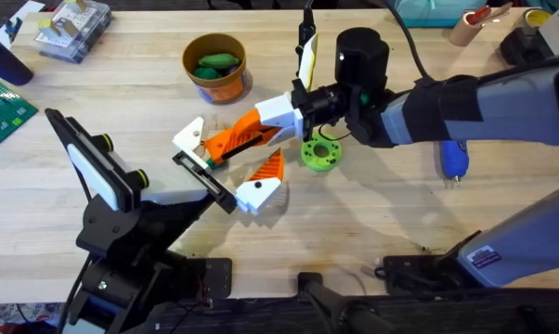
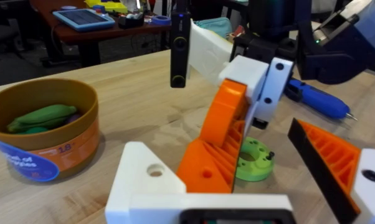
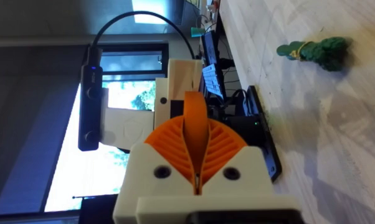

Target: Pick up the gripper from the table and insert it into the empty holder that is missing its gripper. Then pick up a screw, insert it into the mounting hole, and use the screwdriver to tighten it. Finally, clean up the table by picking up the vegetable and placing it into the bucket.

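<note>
Mid-tabletop: right gripper (image 3: 197, 109), orange pads clenched together, whether on anything impossible to tell; poked in between the fingers of the left gripper (image 1: 231, 156), spread wide and released. Toward the far edge, left of middle: bucket (image 1: 214, 85), upright. At the base of the left gripper's fingers: holder (image 1: 203, 174), a white bracket with a hole. Near the right edge: screwdriver (image 1: 454, 160), flat on the wood. Just beside the right gripper: green disc (image 1: 320, 153). Inside the bucket: vegetable (image 1: 214, 63).
</note>
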Robot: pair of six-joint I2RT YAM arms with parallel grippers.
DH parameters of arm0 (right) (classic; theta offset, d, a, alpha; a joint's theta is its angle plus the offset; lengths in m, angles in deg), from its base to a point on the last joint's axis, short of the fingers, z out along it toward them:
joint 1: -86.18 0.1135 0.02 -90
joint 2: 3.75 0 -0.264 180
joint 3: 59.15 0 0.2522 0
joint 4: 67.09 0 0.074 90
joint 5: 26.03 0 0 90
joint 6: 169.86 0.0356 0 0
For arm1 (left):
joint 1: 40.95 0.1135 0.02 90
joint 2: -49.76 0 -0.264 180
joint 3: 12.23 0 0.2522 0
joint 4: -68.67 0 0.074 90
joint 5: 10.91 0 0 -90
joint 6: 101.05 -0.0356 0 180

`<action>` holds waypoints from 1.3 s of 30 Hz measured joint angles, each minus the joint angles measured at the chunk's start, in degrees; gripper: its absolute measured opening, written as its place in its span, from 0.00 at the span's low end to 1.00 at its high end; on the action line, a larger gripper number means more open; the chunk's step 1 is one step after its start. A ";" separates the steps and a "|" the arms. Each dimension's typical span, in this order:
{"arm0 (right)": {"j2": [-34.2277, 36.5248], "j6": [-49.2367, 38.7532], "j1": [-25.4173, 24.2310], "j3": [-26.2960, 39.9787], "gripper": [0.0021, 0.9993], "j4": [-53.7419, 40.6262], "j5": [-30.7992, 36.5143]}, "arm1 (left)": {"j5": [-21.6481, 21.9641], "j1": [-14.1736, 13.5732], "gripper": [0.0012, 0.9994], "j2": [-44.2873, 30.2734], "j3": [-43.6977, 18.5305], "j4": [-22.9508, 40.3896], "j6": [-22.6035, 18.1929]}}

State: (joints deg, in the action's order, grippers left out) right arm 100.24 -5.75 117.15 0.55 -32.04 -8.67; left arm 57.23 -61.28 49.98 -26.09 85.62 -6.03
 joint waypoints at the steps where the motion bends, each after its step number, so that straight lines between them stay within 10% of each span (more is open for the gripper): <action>1: 0.00 0.03 -0.09 0.01 0.02 -0.27 -0.32 | 0.56 0.07 0.99 -0.19 -0.14 -0.05 0.02; 39: 0.02 3.01 -2.73 1.59 0.02 -1.73 -2.43 | 0.63 0.12 0.99 -0.21 -0.20 -0.03 -0.01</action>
State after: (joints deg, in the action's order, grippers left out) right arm 100.26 -2.74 114.42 2.14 -33.77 -11.10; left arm 57.86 -61.16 49.77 -26.29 85.59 -6.04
